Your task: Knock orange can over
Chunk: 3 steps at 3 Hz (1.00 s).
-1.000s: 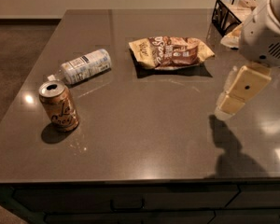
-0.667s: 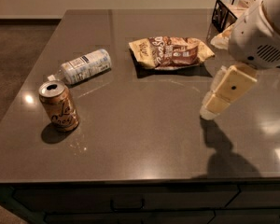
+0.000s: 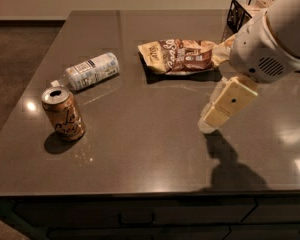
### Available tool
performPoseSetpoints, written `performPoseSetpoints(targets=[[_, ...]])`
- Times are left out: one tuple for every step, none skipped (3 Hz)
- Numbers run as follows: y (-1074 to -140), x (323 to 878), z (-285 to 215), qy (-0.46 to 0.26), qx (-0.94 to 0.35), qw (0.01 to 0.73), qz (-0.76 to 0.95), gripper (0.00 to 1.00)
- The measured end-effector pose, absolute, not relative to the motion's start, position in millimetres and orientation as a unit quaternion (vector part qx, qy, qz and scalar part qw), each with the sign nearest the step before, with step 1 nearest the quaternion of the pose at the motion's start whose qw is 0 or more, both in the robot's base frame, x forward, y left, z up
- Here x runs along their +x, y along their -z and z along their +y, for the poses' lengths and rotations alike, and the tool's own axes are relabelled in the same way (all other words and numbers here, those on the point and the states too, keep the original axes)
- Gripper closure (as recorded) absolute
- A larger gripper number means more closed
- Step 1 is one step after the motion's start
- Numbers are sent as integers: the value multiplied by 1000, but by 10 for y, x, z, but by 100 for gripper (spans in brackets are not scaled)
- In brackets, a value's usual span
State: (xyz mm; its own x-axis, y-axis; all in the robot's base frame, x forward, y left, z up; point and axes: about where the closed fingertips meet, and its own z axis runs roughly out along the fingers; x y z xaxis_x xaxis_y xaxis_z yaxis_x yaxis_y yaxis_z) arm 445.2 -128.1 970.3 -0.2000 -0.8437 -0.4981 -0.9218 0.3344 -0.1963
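Note:
The orange can (image 3: pixel 63 113) stands upright near the left front of the dark table (image 3: pixel 140 149), with dark script lettering and a silver top. My gripper (image 3: pixel 210 121) hangs from the white arm at the right, its cream-coloured fingers (image 3: pixel 229 102) pointing down and left well above the table top. It is well to the right of the can, with bare table between them. It holds nothing that I can see.
A clear plastic bottle (image 3: pixel 89 71) with a white-blue label lies on its side behind the can. A brown-and-cream snack bag (image 3: pixel 177 55) lies at the middle back. A black wire basket (image 3: pixel 247 9) stands at the back right corner.
My gripper has moved left and a little lower over the table, toward the can. The can, bottle and bag have not moved.

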Motion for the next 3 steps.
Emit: performPoseSetpoints(targets=[[-9733, 4449, -1111, -90, -572, 293, 761, 0], [-9734, 4441, -635, -128, -591, 316, 731, 0], [-9705, 4487, -152, -167, -609, 326, 703, 0]])
